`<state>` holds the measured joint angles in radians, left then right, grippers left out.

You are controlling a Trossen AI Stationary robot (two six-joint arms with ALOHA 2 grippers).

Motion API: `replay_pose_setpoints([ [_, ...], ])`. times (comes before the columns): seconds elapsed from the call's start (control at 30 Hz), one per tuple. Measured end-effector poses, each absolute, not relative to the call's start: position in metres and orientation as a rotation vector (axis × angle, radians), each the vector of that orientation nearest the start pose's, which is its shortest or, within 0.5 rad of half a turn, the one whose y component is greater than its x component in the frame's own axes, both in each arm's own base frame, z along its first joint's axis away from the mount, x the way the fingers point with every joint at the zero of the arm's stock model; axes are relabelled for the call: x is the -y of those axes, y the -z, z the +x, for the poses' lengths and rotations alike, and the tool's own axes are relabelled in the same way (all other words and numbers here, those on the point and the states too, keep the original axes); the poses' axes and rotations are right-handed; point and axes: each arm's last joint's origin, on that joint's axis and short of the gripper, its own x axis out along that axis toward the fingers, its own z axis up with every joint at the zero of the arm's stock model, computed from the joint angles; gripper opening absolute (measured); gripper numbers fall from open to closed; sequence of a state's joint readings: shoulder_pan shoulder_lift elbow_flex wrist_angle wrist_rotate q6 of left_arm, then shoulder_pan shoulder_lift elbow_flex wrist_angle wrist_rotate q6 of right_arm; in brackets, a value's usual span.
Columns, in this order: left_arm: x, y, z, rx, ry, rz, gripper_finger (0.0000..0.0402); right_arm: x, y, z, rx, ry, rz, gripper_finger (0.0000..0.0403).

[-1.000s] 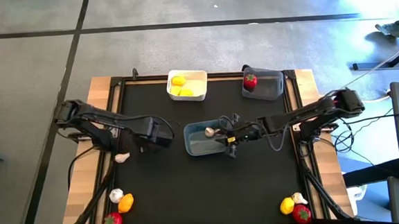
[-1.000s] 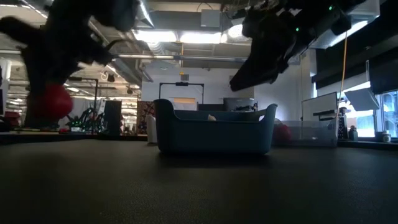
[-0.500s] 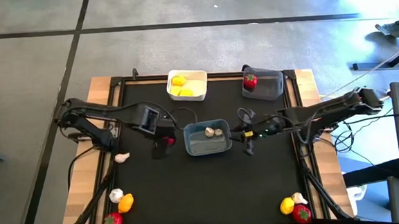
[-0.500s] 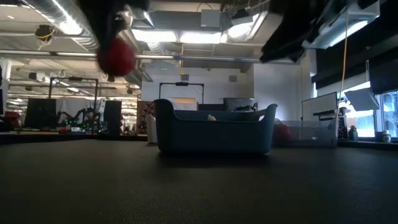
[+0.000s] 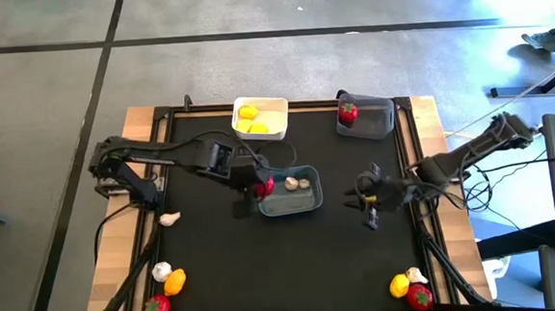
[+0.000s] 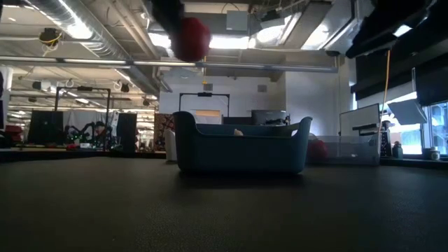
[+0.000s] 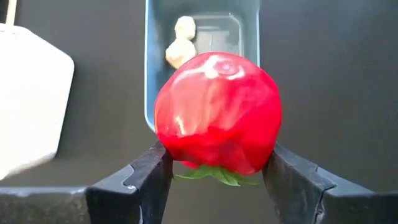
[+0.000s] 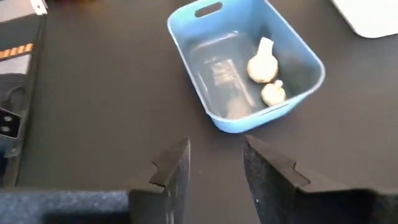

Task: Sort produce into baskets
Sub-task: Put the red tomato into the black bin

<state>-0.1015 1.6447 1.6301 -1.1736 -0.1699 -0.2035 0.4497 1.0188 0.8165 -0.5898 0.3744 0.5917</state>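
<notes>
My left gripper (image 5: 257, 184) is shut on a red piece of produce with a green top (image 7: 217, 112). It holds it in the air over the left end of the blue-grey basket (image 5: 304, 201). The low view shows the red piece (image 6: 190, 36) high above the basket (image 6: 241, 148). Two whitish mushrooms lie in this basket. My right gripper (image 8: 216, 155) is open and empty above the mat, right of the basket; the high view shows it too (image 5: 366, 200). The white basket (image 5: 276, 105) holds yellow pieces. The dark grey basket (image 5: 377, 122) holds a red piece (image 5: 348, 113). My left gripper pinches the red piece's two opposite sides (image 7: 168, 146) between its two fingers (image 7: 146, 180). The green top (image 7: 214, 175) faces back toward the gripper. The fingers slant down from the table's left. The piece is lifted clear, above the basket's left rim.
Loose produce lies along the edges of the black mat: a mushroom at the left; a garlic bulb, an orange piece (image 5: 175, 280) and a red piece at the near left corner; yellow, garlic and red pieces (image 5: 419, 296) at the near right corner.
My left gripper has carried the red piece up and toward the table's right edge, from left of the blue-grey basket to over its left end. My right gripper has drawn back from over the basket toward the right edge. A second mushroom now lies in the basket.
</notes>
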Motion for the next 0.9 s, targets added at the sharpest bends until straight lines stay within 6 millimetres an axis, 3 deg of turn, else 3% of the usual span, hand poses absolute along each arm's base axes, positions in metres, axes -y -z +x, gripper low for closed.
replay_pose_setpoints([
  [0.43,0.021,-0.311,0.398,-1.171,-0.120,0.098,0.0218,-0.100,-0.260,0.160,-0.714,0.313,0.220,0.0149],
  [0.73,0.024,-0.285,0.450,-1.014,-0.070,0.164,0.0218,-0.115,-0.243,0.167,-0.760,0.335,0.149,0.0149],
  [0.9,0.026,-0.279,0.467,-0.905,-0.037,0.169,0.0218,-0.118,-0.233,0.169,-0.810,0.370,0.140,0.0149],
])
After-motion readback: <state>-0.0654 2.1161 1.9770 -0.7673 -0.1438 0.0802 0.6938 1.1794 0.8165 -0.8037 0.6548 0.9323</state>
